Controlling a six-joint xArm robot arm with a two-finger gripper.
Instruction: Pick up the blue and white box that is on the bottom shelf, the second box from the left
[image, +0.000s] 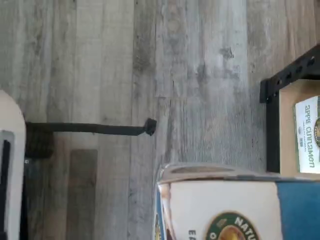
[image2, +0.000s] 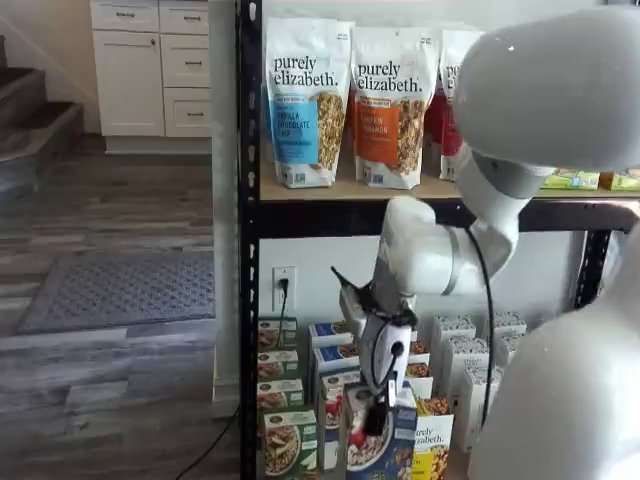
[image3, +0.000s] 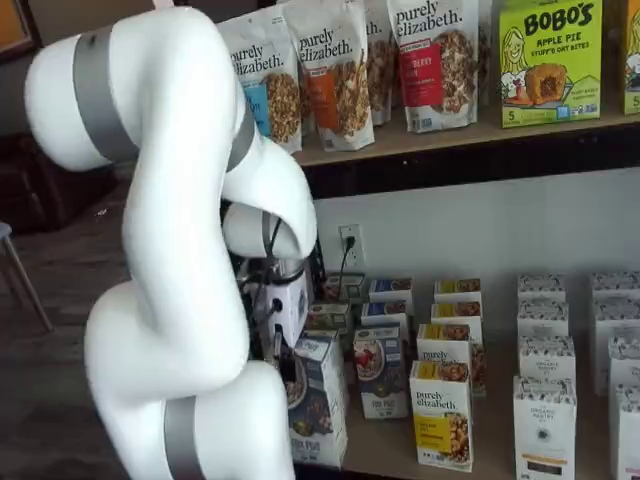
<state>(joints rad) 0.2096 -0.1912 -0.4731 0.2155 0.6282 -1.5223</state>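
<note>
The gripper (image2: 378, 418) hangs in front of the bottom shelf (image3: 400, 445), its white body pointing down from the bent white arm (image2: 430, 255), and its black fingers (image3: 284, 364) are closed on the blue and white box (image2: 385, 430). That box hangs forward of the row it belongs to, out in front of the shelf, and in a shelf view it leans slightly out of line with the cartons behind it (image3: 322, 400). In the wrist view the same box (image: 235, 210) fills the corner nearest the camera, showing a white panel, a blue panel and part of a round green logo, with grey plank flooring (image: 150, 75) beyond it. A green-and-white carton (image2: 290, 440) stands just beside the held box at the rack's outer post, and a yellow-and-white carton (image2: 432, 445) stands just beside it on the other side. Further blue cartons (image2: 335, 360) remain in line behind. White cartons (image3: 545, 420) occupy the far part of the shelf. On the tan upper board (image2: 340, 188) stand tall granola bags (image2: 308, 100), upright and side by side. A black cable (image2: 283, 300) is plugged into the wall outlet behind the rack.
</note>
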